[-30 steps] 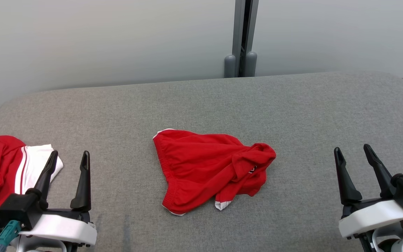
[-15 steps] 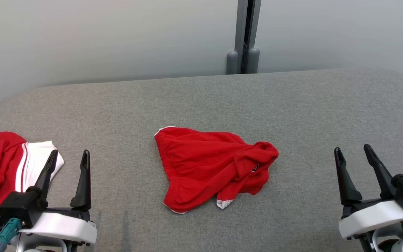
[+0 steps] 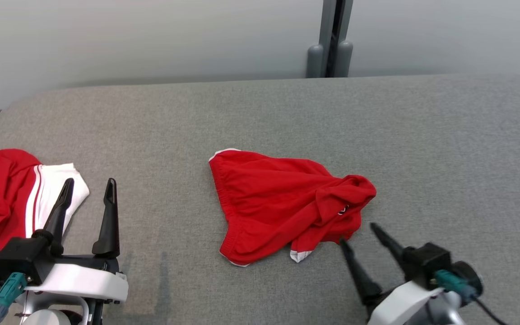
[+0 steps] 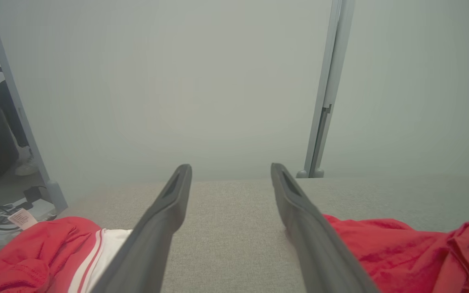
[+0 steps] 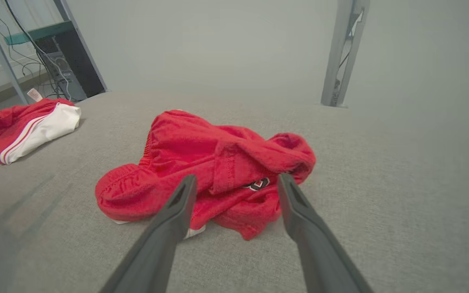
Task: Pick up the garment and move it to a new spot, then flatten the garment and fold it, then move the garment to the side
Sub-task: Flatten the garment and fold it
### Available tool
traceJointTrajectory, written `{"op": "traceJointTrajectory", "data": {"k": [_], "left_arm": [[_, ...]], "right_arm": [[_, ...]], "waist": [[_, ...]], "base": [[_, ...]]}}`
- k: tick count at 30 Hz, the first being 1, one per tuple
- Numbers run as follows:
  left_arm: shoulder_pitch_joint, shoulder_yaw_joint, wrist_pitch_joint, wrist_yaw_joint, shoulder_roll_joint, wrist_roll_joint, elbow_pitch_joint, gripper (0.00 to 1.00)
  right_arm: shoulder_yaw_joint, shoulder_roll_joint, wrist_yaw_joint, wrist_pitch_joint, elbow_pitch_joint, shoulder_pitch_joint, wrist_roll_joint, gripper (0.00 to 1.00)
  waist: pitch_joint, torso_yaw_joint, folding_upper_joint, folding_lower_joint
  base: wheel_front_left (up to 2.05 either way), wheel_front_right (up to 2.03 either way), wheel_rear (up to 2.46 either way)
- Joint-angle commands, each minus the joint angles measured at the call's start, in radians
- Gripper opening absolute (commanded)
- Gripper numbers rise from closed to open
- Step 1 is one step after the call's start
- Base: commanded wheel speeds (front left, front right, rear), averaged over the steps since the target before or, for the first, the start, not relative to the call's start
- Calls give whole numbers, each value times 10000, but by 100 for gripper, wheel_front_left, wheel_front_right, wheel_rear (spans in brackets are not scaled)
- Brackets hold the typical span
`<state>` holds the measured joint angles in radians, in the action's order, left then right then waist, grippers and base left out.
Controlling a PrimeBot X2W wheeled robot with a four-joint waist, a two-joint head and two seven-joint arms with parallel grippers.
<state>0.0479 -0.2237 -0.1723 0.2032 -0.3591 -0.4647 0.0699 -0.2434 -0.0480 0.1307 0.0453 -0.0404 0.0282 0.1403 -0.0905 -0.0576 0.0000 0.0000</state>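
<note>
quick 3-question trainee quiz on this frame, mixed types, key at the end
1. True or false: the right gripper is shut on the crumpled red garment.
2. Where does the red-and-white garment lie? A) at the left end of the grey surface; B) under the crumpled red garment; C) hanging off the far edge.
3. How many garments lie on the grey surface?

Key: 1. False: it is open, its fingertips at the garment's near right edge. 2. A. 3. Two.
</note>
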Motion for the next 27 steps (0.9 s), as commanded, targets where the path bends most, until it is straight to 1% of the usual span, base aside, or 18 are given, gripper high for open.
{"op": "traceJointTrajectory", "data": {"k": [1, 7, 13, 17, 18, 19, 20, 23, 25, 26, 27], "left_arm": [[196, 3, -91, -16, 26, -44, -44, 100], [548, -130, -327, -170, 243, -81, -243, 100], [993, -273, -569, -356, 536, -110, -587, 100], [1214, -243, -692, -466, 663, -118, -822, 100], [1269, -237, -729, -502, 680, -114, -887, 100], [1318, -229, -751, -523, 692, -105, -938, 100], [1352, -216, -757, -537, 698, -92, -986, 100], [1429, -170, -807, -591, 711, -56, -1119, 100], [1438, -117, -839, -605, 697, -39, -1170, 100], [1438, -117, -839, -605, 697, -39, -1170, 100], [1417, -65, -837, -599, 677, -32, -1173, 100]], "right_arm": [[-371, -48, 1, 172, -224, 125, 62, 100], [-1629, -259, 1, 349, -1137, 803, -43, 100], [-2176, -510, -1, 351, -2159, 1756, -643, 100], [-2716, -698, -1, 584, -3001, 2400, -963, 100], [-2870, -725, -1, 657, -3227, 2528, -968, 60], [-3005, -747, -1, 717, -3403, 2647, -906, 35], [-3135, -780, 1, 849, -3575, 2716, -839, 0], [-3511, -921, 1, 974, -3608, 2885, -484, 0], [-3832, -1068, 10, 1149, -3333, 2929, -34, 0], [-3832, -1068, 10, 1149, -3333, 2929, -34, 0], [-3999, -1209, 10, 1268, -3078, 2984, 195, 0]], "waist": [[-244, -197, 0, 0], [-884, -554, 0, 0], [-1494, -806, 0, 0], [-1772, -805, 0, 0], [-1812, -797, 0, 0], [-1840, -790, 0, 0], [-1857, -780, 0, 0], [-1868, -699, 0, 0], [-1835, -602, 0, 0], [-1835, -602, 0, 0], [-1820, -538, 0, 0]], "base": [[0, 0, 0], [0, 0, 0], [0, 0, 0], [0, 0, 0], [0, 0, 0], [0, 0, 0], [0, 0, 0], [0, 0, 0], [0, 0, 0], [0, 0, 0], [0, 0, 0]]}}
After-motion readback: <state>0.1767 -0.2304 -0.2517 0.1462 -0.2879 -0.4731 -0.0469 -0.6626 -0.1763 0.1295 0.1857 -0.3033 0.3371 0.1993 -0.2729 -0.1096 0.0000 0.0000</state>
